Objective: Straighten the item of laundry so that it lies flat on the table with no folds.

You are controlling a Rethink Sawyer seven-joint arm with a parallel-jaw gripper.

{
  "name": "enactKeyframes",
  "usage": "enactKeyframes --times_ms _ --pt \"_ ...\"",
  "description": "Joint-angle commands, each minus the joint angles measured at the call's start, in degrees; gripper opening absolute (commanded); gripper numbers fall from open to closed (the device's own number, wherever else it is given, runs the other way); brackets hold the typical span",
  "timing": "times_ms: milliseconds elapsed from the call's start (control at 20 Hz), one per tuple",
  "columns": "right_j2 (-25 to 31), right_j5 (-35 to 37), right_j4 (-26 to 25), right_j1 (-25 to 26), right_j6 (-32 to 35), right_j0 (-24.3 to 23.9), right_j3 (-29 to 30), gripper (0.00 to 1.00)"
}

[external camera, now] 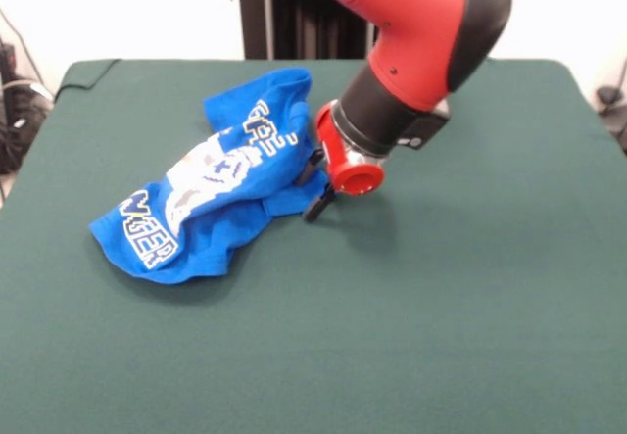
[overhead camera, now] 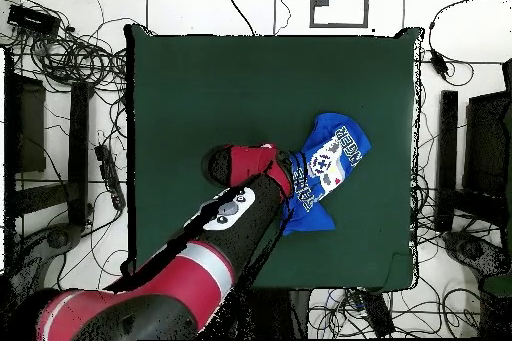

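Tool (external camera: 315,187) is pressing against the crumpled blue shirt (external camera: 211,194) on the green surface (external camera: 441,287); its grip is open.

The dark green table (external camera: 470,336) bears only a crumpled blue T-shirt (external camera: 211,194), folded over itself.

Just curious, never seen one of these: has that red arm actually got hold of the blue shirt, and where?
No. The gripper sits right against the shirt at its edge, but it is open and not holding it.
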Motion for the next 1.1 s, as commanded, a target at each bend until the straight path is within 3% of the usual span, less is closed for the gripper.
enactKeyframes --times_ms 50,500,550,850,1100 --pt "11.43 -6.2 -0.21 4.97 1.34 -1.92 1.09 1.0" --pt "11.81 -10.99 -1.44 6.25 1.31 -2.62 0.5 1.0" --pt "13.04 -11.62 -1.77 5.55 0.21 -3.48 1.14 0.0" --pt "20.17 -13.87 -4.57 1.71 -6.14 -8.71 3.8 0.0" --pt "19.56 -11.07 -7.02 1.22 -4.47 -8.05 2.29 0.0"
